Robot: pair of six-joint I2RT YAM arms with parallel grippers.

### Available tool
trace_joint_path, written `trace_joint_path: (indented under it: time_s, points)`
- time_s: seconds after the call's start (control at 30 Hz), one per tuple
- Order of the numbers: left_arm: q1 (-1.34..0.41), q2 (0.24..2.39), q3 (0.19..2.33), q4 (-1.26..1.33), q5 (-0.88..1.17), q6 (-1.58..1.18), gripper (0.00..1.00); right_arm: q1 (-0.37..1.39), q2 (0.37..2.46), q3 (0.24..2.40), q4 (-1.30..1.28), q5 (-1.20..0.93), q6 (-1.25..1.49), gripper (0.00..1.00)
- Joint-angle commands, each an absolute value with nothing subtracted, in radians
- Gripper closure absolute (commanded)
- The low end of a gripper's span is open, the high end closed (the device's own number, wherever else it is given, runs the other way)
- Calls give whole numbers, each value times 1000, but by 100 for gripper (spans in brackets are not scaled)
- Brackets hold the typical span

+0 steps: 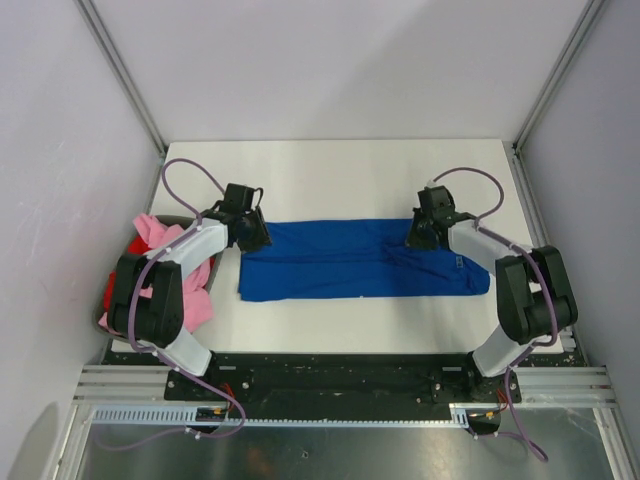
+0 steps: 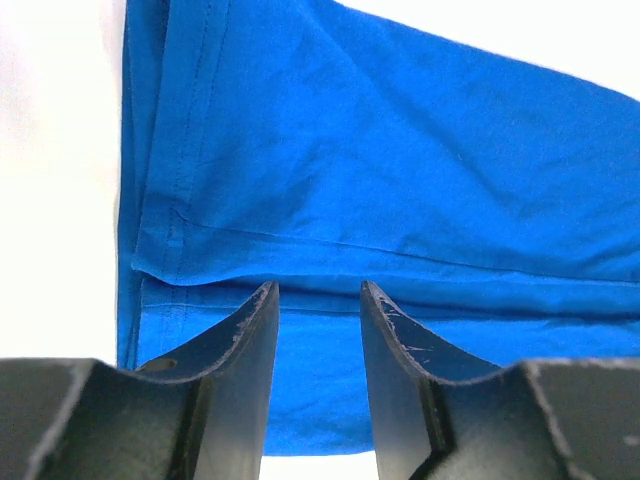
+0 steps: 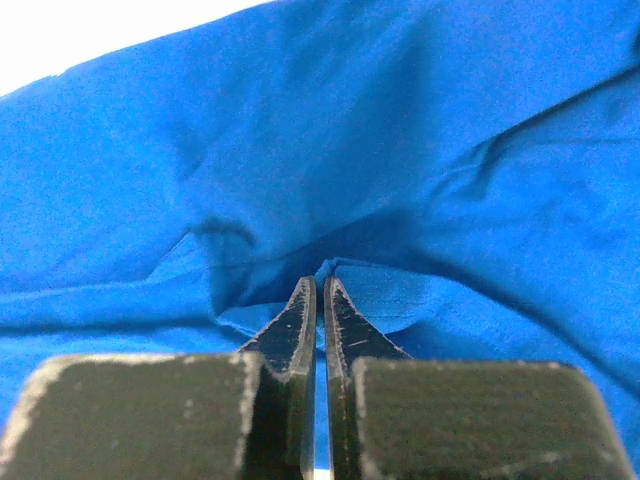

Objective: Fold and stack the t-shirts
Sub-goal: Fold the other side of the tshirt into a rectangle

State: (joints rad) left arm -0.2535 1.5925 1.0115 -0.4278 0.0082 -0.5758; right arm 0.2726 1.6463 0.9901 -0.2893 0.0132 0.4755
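Looking down on a white table (image 1: 330, 170) filling the middle of the top view, with a blue t-shirt (image 1: 360, 262) stretched across its centre as a long folded band running left to right. Finding a pink t-shirt (image 1: 158, 233) heaped at the left edge of the frame, partly hidden behind the left arm, with a sliver of what looks like a red t-shirt (image 1: 110, 292) just below it. Spotting the left gripper (image 1: 250, 232) at the band's upper left corner, fingers (image 2: 245, 340) parted above the stitched hem, grasping nothing. Spotting the right gripper (image 1: 422, 235) near the band's upper right, fingers (image 3: 300, 320) clenched on a puckered ridge of blue cloth, creases drawn toward the tips.
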Motion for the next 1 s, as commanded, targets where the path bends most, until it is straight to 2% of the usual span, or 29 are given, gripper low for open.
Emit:
trace_joint_path:
  time_s: [0.0, 0.37, 0.43, 0.6, 0.7, 0.8, 0.97]
  points:
    - [-262, 1557, 1037, -406, 25, -564, 57, 334, 1568, 1021, -362, 64, 550, 100]
    - [-262, 1542, 1028, -406, 35, -556, 57, 457, 1496, 866, -334, 60, 715, 99]
    - [-262, 1540, 1023, -405, 39, -555, 57, 482, 1472, 837, -312, 71, 733, 95]
    - [-271, 1540, 1026, -399, 64, -544, 56, 528, 1437, 812, -285, 87, 726, 73]
    - [-291, 1544, 1036, -396, 91, -527, 53, 518, 1373, 816, -310, 131, 693, 64]
    - [-328, 1549, 1054, -394, 125, -506, 50, 455, 1293, 827, -344, 172, 650, 59]
    - [-476, 1596, 1131, -387, 160, -479, 48, 270, 1260, 834, -370, 168, 590, 58]
